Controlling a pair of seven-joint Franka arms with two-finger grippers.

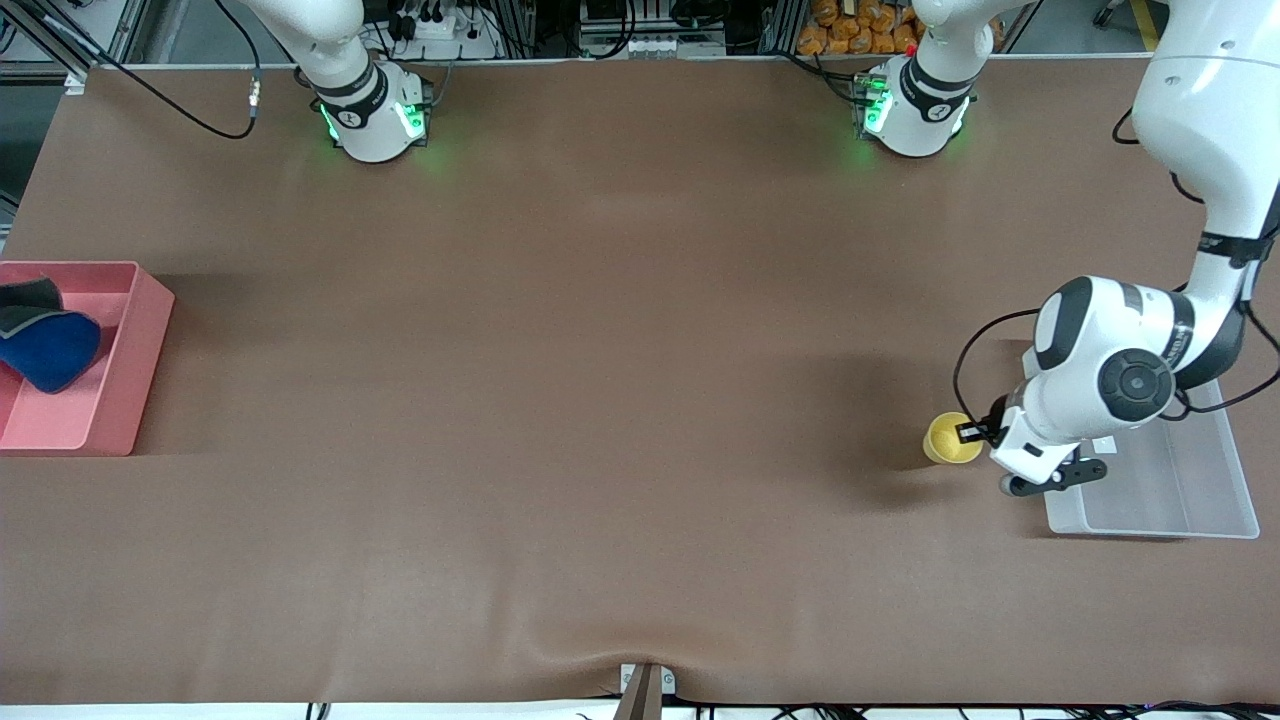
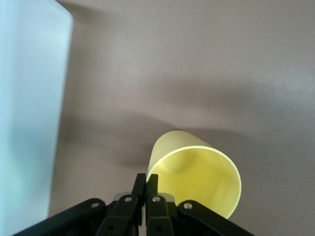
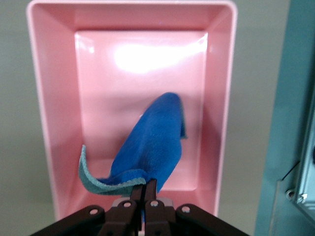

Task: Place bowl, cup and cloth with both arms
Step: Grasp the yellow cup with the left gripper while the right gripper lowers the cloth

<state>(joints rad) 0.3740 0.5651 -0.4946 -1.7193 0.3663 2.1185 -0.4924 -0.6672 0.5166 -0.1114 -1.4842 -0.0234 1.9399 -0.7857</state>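
The yellow cup (image 1: 951, 438) is pinched by its rim in my left gripper (image 1: 970, 432), over the table beside the clear plastic bin (image 1: 1160, 495). In the left wrist view the gripper (image 2: 146, 183) is shut on the wall of the cup (image 2: 202, 174). My right gripper (image 3: 149, 186) is shut on one end of the blue cloth (image 3: 155, 140), which hangs into the pink tray (image 3: 42, 123). In the front view the cloth (image 1: 50, 350) hangs over the pink tray (image 1: 135, 370) and the right gripper is out of frame. The bowl is out of view.
The clear bin (image 2: 24, 123) stands at the left arm's end of the table, partly covered by the left arm. The pink tray stands at the right arm's end. The brown table (image 1: 600, 400) lies between them.
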